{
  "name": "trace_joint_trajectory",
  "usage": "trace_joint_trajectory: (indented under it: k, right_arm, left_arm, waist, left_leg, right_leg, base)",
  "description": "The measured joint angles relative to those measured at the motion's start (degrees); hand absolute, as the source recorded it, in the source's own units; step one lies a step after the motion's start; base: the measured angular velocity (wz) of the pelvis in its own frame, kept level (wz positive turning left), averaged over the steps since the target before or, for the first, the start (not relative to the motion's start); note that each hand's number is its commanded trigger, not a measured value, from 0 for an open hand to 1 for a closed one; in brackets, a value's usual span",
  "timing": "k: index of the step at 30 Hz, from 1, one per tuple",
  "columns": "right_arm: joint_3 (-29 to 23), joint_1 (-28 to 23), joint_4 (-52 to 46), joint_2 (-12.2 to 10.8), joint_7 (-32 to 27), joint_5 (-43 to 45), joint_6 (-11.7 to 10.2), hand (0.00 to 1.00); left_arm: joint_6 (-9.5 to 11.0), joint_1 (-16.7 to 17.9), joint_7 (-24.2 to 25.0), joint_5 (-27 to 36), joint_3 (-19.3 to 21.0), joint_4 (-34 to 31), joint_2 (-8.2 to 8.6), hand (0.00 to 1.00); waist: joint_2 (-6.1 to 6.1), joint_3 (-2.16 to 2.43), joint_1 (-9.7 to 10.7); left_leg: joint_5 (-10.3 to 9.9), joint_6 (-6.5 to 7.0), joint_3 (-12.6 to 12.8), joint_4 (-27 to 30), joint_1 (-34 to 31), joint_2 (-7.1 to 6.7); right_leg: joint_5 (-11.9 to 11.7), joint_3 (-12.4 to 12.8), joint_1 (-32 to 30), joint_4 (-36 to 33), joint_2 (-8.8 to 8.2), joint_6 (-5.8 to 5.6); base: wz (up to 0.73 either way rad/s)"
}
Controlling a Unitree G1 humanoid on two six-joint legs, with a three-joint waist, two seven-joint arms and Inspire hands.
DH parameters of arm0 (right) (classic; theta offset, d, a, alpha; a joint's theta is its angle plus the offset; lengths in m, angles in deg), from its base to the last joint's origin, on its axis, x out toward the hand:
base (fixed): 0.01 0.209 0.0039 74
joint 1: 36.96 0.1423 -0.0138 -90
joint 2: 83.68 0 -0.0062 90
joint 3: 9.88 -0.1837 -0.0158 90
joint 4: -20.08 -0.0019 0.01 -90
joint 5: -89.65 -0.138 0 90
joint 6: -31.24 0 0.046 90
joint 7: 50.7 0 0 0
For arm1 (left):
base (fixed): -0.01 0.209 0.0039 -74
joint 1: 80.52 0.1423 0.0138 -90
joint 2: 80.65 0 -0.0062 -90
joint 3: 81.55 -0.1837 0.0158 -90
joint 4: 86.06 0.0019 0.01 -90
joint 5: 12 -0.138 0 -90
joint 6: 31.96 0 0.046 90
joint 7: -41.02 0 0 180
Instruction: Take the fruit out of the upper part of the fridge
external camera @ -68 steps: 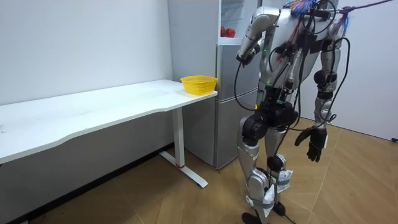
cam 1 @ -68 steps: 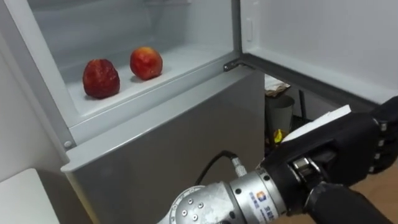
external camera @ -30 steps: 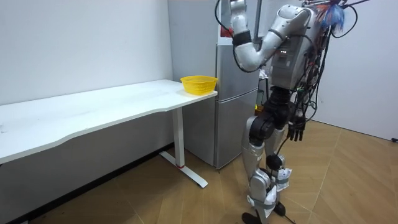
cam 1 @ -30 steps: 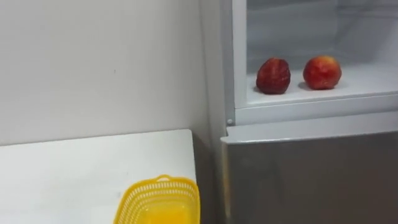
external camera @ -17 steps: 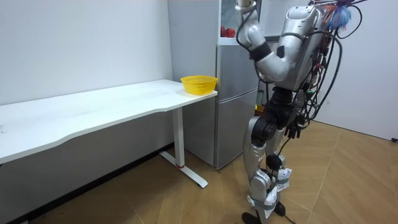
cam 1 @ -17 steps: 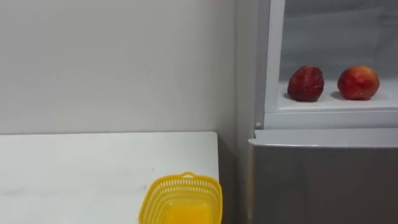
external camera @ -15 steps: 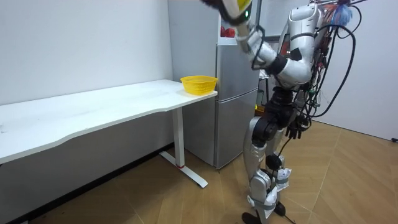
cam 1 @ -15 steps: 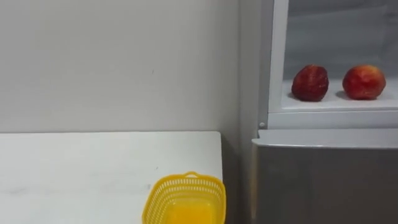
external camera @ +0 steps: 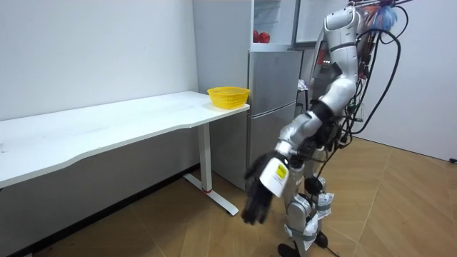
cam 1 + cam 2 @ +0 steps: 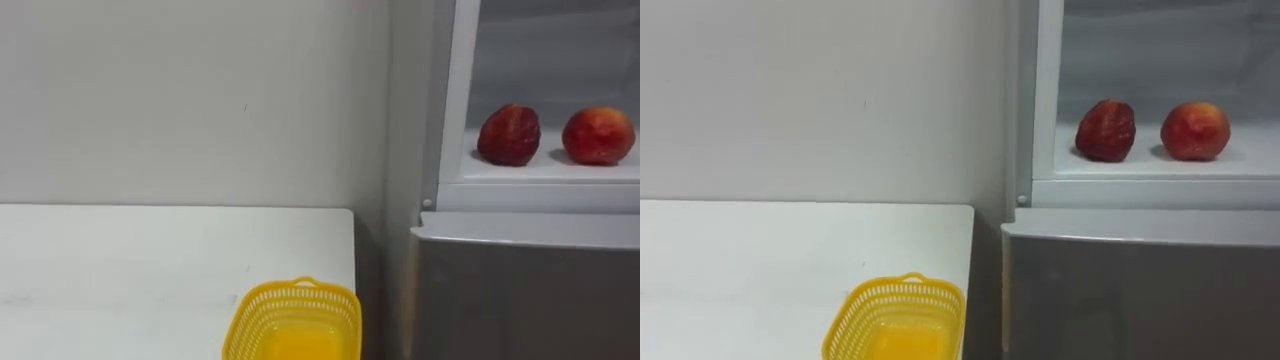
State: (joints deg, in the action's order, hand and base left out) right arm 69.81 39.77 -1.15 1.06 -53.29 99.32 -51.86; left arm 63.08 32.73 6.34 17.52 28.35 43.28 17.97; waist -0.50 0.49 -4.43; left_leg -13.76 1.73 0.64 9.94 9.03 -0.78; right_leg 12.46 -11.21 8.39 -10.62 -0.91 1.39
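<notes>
Fruit is what we're after, and both pieces sit on the shelf [image 10: 545,172] in the open upper compartment of the fridge [image 10: 520,290]. There's a darker red fruit [image 10: 509,135] near the fridge's left wall and a brighter red fruit [image 10: 598,135] just beside it, further toward the fridge's right. They're close, but they look slightly apart. Neither one is picked up yet.

So we reckon we're at the very start of the grab: compartment open, nothing taken. We're standing right in front of the fridge. In the room view our left hand [image 9: 258,196] hangs low, far below the upper compartment, about level with the bottom of the fridge's lower door. It's blurry, but the fingers look loose and straight with nothing in them. Our right hand [image 9: 340,143] is down by the hip, out in front of the fridge, and we honestly can't tell whether it's open or closed.

Next move, as we see it, is to bring a hand up to shelf height, reach in past the fridge's frame and wrap it round one fruit. The darker one looks like the easier pick, since it's nearest the edge of the opening. Round fruit on a smooth shelf could roll, so a slow close makes sense. A yellow basket [image 10: 292,322] sits on the white table [image 10: 120,270] just left of the fridge. It looks like a likely drop spot, but that's only our guess.
</notes>
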Motion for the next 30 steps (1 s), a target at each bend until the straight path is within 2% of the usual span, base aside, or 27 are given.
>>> trace_joint_trajectory:
  k: [1, 2, 4, 8, 12, 16, 18, 20, 23, 27, 30]
  right_arm:
    - [0.00, 0.23, -0.60, 0.02, -0.46, -0.07, 0.03, 0.00]
    - [0.09, 0.43, -1.95, 0.00, -0.93, -0.02, 0.03, 0.00]
    - [0.05, 0.72, -3.42, -0.06, -1.79, 0.48, -0.07, 0.00]
    - [0.04, -0.02, -9.07, -0.14, -3.70, 2.09, -1.50, 0.00]
    - [-0.01, -1.70, -15.95, -1.63, -6.85, 1.87, -2.86, 0.00]
    - [1.18, -4.33, -27.70, -2.66, -9.64, 1.64, -5.08, 0.00]
    - [1.90, -6.19, -33.20, -3.28, -10.83, 1.63, -6.23, 0.00]
    - [2.37, -8.78, -41.91, -4.84, -11.49, 1.70, -6.77, 0.00]
    - [2.38, -10.57, -49.72, -6.53, -12.86, 1.86, -8.15, 0.00]
    - [2.33, -10.52, -56.32, -6.54, -14.30, -0.01, -9.32, 0.00]
    - [2.87, -11.01, -64.70, -6.52, -16.38, -0.75, -9.77, 0.00]
  left_arm:
    - [-0.64, -0.65, 1.87, 0.40, -2.10, 4.29, 0.40, 0.00]
    - [-1.05, -1.31, 3.82, 0.36, -4.32, 8.34, 0.43, 0.00]
    - [-1.52, -1.51, 6.91, -0.08, -6.05, 13.36, 0.46, 0.00]
    - [-3.14, -1.87, 11.72, -4.04, -6.73, 18.56, 0.46, 0.00]
    - [-3.97, -1.43, 14.61, -8.48, -7.39, 18.77, 0.46, 0.00]
    - [-4.65, -2.64, 16.55, -14.26, -9.41, 18.64, 0.26, 0.00]
    - [-4.72, -3.31, 17.23, -16.20, -10.55, 18.55, 0.22, 0.00]
    - [-4.73, -3.93, 18.83, -17.60, -12.41, 18.55, 0.28, 0.00]
    - [-4.66, -5.04, 20.77, -22.07, -13.44, 18.61, 0.31, 0.00]
    - [-3.71, -5.64, 22.26, -23.51, -14.97, 18.71, 0.29, 0.00]
    - [-2.90, -5.70, 23.31, -23.46, -17.89, 18.71, 0.22, 0.00]
  waist:
    - [0.46, -0.22, 0.21]
    - [0.48, -0.24, 0.20]
    - [0.49, -0.35, 0.50]
    - [-0.34, -0.37, 1.30]
    - [-0.35, -0.33, 2.82]
    - [-0.47, -0.28, 3.01]
    - [-0.45, -0.24, 3.75]
    - [-0.62, -0.18, 5.13]
    - [-0.78, -0.11, 6.31]
    - [-0.71, -0.06, 7.56]
    - [-0.80, -0.07, 7.85]
  left_leg:
    - [-0.01, 0.02, 0.04, -0.03, 0.04, 0.04]
    - [-0.03, 0.04, 0.21, -0.13, 0.19, 0.03]
    - [-0.03, 0.05, 0.71, -0.32, 0.55, 0.08]
    - [-0.02, 0.05, 1.83, -0.65, 0.41, 0.16]
    - [-0.01, 0.03, 2.18, -0.77, 0.17, 0.15]
    - [0.00, 0.03, 4.30, -0.96, -0.49, 0.73]
    - [-0.01, 0.03, 4.43, -1.18, -0.45, 0.78]
    - [-0.01, 0.03, 4.87, -1.24, -0.38, 0.82]
    - [-0.01, 0.03, 5.79, -1.25, -0.31, 0.91]
    - [-0.01, 0.03, 6.87, -1.30, -0.44, 0.90]
    - [-0.01, 0.03, 7.46, -1.33, -0.94, 0.90]
  right_leg:
    - [0.01, 0.03, 0.01, 0.04, 0.00, -0.02]
    - [0.00, 0.12, 0.09, 0.06, 0.00, -0.02]
    - [0.00, 0.45, 0.13, 0.04, 0.05, -0.03]
    - [0.01, 1.73, -0.50, -0.04, 0.24, -0.04]
    - [0.05, 1.79, -0.80, 0.00, 0.27, -0.09]
    - [-0.16, 3.58, -2.44, -0.20, 0.55, -0.07]
    - [-0.35, 4.40, -2.49, -0.03, 0.82, -0.15]
    - [-0.46, 4.96, -2.52, -0.08, 1.05, -0.16]
    - [-0.46, 5.72, -2.74, -0.16, 1.10, -0.15]
    - [-0.46, 6.51, -3.42, -0.45, 1.13, -0.16]
    - [-0.45, 6.70, -4.56, -1.26, 1.13, -0.19]
  base:
    - [0.00]
    - [-0.03]
    - [-0.09]
    - [-0.12]
    - [-0.03]
    - [-0.23]
    - [-0.12]
    - [-0.10]
    - [-0.14]
    - [-0.14]
    - [-0.12]
